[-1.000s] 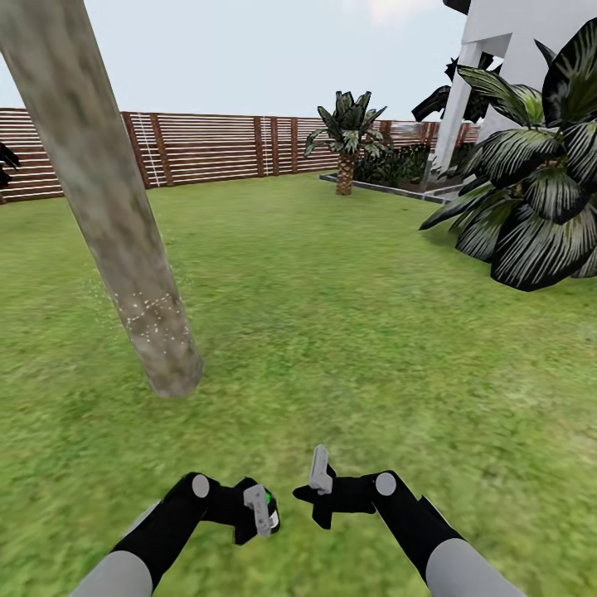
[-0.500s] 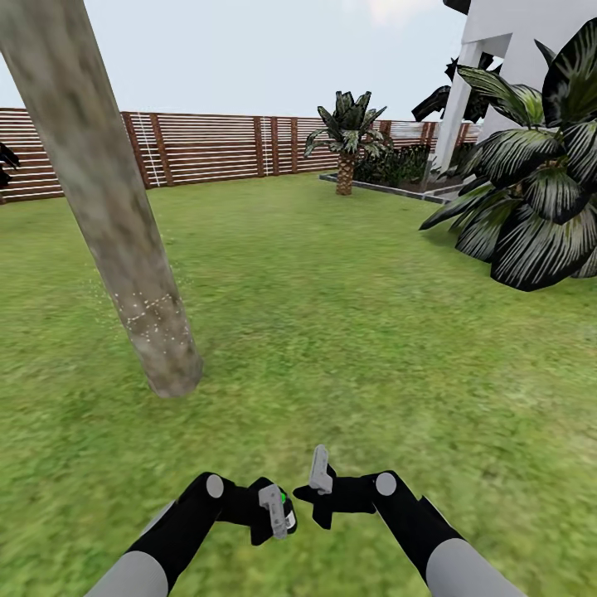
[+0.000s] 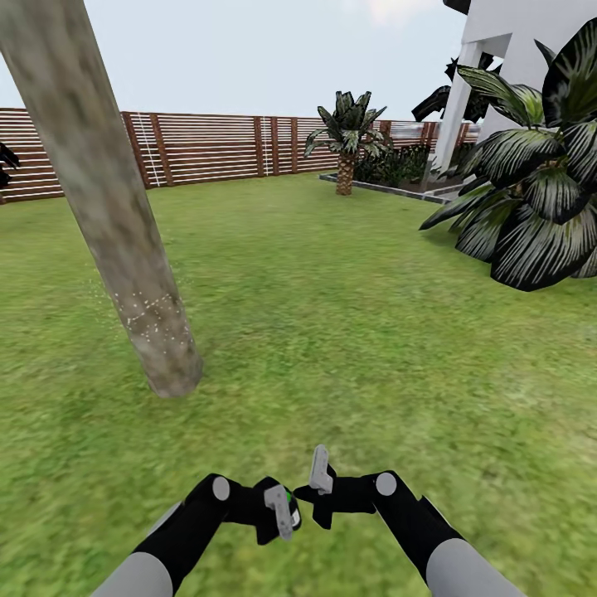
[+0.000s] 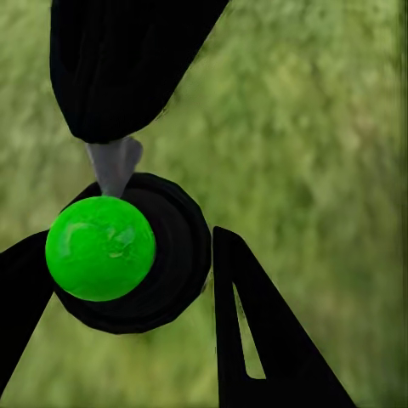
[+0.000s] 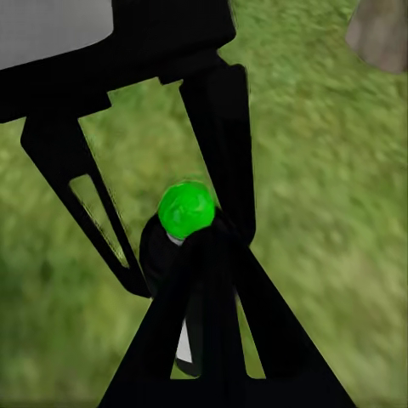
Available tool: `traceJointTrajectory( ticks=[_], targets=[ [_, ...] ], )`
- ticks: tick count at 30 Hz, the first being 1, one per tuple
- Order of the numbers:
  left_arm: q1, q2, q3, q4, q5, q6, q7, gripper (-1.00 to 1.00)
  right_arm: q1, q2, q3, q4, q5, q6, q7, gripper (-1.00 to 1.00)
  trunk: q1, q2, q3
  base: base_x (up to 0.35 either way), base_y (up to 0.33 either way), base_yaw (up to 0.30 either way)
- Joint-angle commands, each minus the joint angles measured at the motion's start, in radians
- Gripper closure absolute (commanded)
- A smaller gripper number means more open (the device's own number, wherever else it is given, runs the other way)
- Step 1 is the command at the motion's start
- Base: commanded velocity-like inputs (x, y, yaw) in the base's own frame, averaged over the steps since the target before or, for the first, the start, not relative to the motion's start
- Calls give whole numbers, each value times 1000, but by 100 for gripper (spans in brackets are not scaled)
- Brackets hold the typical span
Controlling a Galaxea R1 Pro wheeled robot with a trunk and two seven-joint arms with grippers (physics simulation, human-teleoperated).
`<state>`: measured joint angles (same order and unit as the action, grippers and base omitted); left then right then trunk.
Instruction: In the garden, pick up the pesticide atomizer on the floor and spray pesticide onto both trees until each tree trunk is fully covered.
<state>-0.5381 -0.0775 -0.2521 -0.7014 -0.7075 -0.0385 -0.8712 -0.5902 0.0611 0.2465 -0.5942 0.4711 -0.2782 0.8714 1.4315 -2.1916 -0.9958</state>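
Note:
In the head view my left gripper (image 3: 278, 512) hangs low over the grass (image 3: 348, 332), shut on the pesticide atomizer (image 3: 287, 497). It is a small dark bottle with a green spot and a grey trigger head. The left wrist view shows the atomizer (image 4: 127, 255) held between black fingers (image 4: 255, 331). My right gripper (image 3: 319, 481) sits close beside it, shut, its tips nearly meeting the left gripper. In the right wrist view the atomizer (image 5: 185, 212) sits just beyond my right gripper (image 5: 208, 246). One thick grey-brown tree trunk (image 3: 124, 240) leans at the left, with white specks on its lower bark.
A brown slat fence (image 3: 207, 149) bounds the lawn at the back. A short palm (image 3: 347, 137) stands far off by a raised bed. A large dark-leaved shrub (image 3: 531, 215) and a white building (image 3: 514, 41) take up the right side.
My left gripper has carried the atomizer to the right, closer to the right gripper. The right arm, the trunk and the camera have stayed put.

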Motion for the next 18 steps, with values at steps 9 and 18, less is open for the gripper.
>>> traceJointTrajectory(
  ticks=[9,18],
  targets=[
    [-1,-1,-4,-2,-2,-4,-2,100,0,1,-1,-1,9,-6,0,100,0,0,-1,0,0,0],
    [1,50,3,10,-11,-5,-1,100,0,0,-3,0,11,-6,0,100,0,0,-1,0,0,0]
  ],
)
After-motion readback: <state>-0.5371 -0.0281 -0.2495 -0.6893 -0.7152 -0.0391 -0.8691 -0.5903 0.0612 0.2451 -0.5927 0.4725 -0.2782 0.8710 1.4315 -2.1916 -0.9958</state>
